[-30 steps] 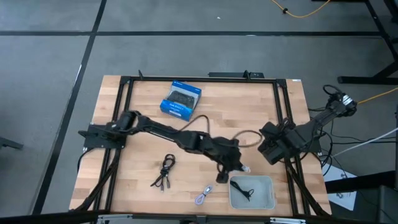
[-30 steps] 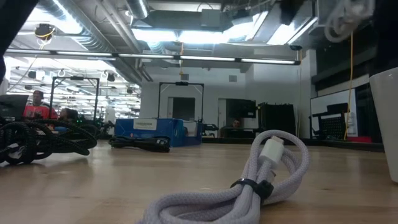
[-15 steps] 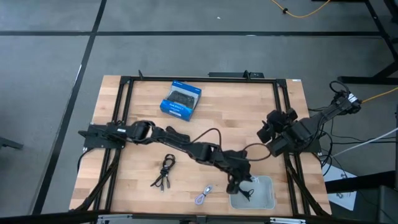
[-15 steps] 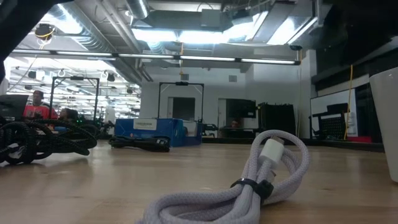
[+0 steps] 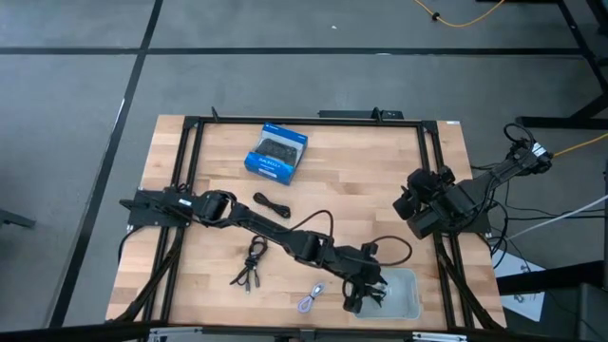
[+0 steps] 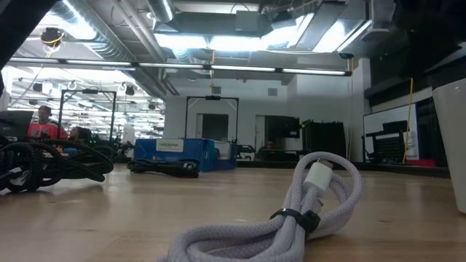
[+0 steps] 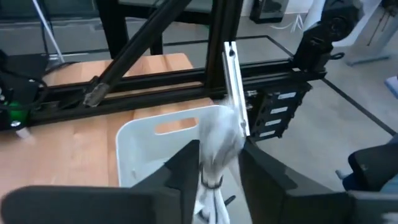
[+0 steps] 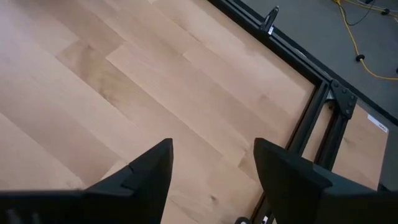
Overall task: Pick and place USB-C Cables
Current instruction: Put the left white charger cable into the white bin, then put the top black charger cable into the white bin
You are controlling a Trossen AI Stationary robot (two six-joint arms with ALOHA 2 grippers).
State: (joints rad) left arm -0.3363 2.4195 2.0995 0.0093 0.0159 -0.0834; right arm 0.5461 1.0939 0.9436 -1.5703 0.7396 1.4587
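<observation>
My left gripper (image 5: 357, 298) reaches across the table and hovers over the near left part of the white bin (image 5: 404, 306), opening to let go of a light grey USB-C cable (image 7: 217, 134). A black cable (image 5: 381, 294) lies inside the bin. On the table lie a lavender cable (image 5: 311, 299) (image 6: 291, 211), a black bundle (image 5: 252, 262) (image 6: 44, 164) and another black cable (image 5: 273, 202) (image 6: 164, 167). My right gripper (image 8: 211, 168) waits open above bare wood at the table's right edge (image 5: 429, 207). My left gripper is releasing the light grey cable bundle from between its two fingers (image 7: 186, 168). The looped part (image 7: 219, 127) sticks out past the fingertips, above the bin's floor (image 7: 146, 149). The bundle's black tie (image 7: 211, 182) sits farther back between the fingers. The cable is lifted clear.
A blue box (image 5: 276, 152) (image 6: 182, 151) stands near the far edge. Black frame rails (image 5: 439, 190) run along the table's sides. The bin's white wall (image 6: 451, 145) rises at the low view's right. People sit in the room beyond (image 6: 45, 124).
My left arm has swung toward the table's near edge, carrying the light grey cable from beside the bin's far left corner to above the bin. This uncovered a black cable in the middle of the table. My right arm drew slightly toward the far edge.
</observation>
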